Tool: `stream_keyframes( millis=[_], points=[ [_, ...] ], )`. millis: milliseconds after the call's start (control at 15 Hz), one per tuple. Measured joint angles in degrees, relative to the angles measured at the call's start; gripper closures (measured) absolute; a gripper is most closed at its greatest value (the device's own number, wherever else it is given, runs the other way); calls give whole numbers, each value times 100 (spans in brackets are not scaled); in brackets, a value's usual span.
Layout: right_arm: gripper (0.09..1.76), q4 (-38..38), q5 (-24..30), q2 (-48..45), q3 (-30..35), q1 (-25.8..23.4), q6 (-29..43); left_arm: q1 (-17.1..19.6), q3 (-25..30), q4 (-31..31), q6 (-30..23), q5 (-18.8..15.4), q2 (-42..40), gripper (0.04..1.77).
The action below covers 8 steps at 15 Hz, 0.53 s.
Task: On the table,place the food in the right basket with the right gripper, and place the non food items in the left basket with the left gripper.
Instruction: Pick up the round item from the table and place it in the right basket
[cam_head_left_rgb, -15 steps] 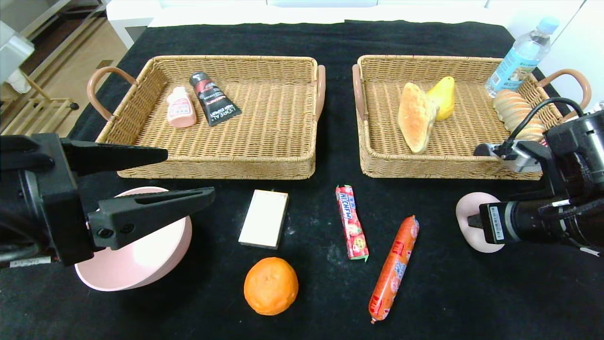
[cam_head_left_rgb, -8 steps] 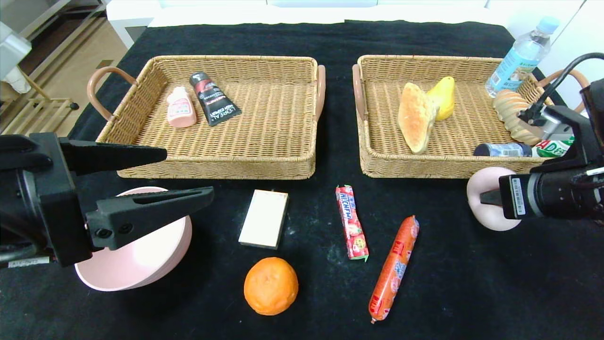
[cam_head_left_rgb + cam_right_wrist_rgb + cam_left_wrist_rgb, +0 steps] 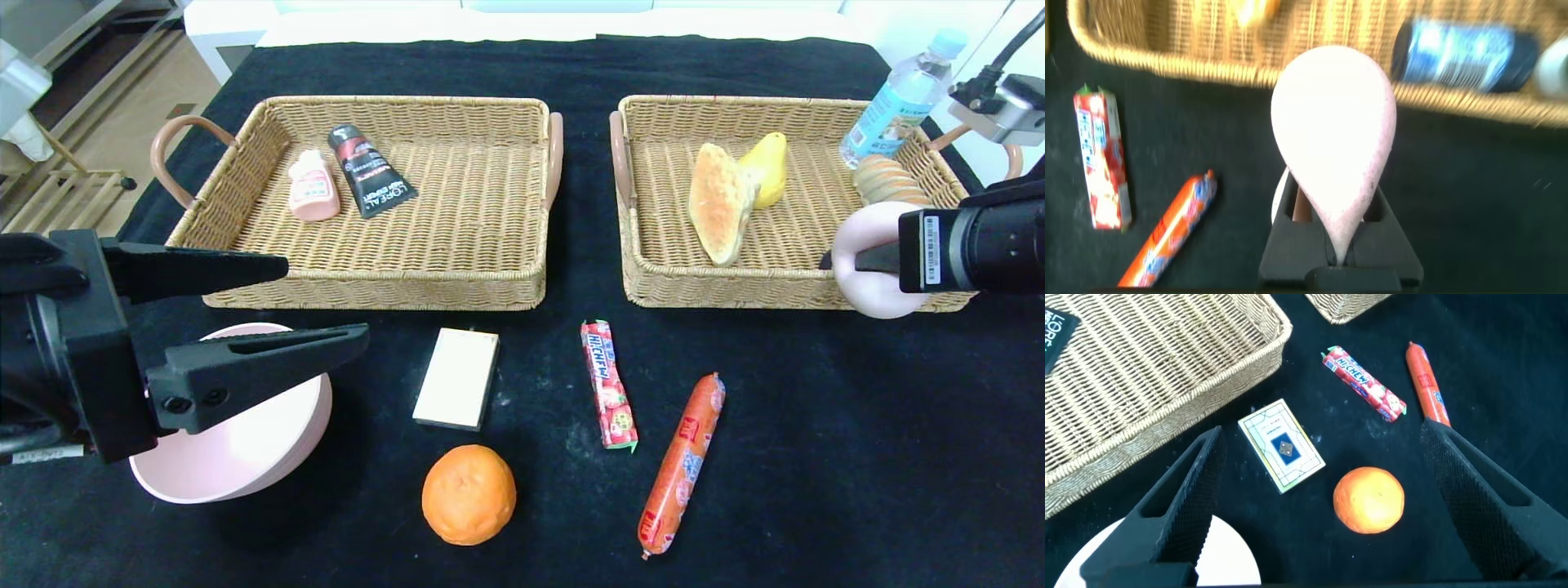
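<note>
Right gripper (image 3: 867,260) is clamped on a pink teardrop-shaped item (image 3: 1333,135), probably light and smooth, pinched at its narrow end, above the right basket (image 3: 718,290) front rim

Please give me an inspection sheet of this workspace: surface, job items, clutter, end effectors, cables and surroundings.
Surface: black table.
Job's things: orange, sausage, candy and card box on the table; two tubes in left basket; bread and a yellow fruit in right basket.
Clutter: pink bowl; water bottle in the right basket.
End effectors: left end effector open, over the bowl; right end effector shut on a pink egg-shaped thing.
Cables: one by the right arm.
Surroundings: wooden floor.
</note>
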Motion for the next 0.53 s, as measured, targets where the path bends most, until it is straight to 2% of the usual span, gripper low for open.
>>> stream_keyframes(
  millis=[533],
  points=[
    [169,-7,-207,691,-1208,-466,-171,-9,5,18,0,-10,-6,9]
  ],
)
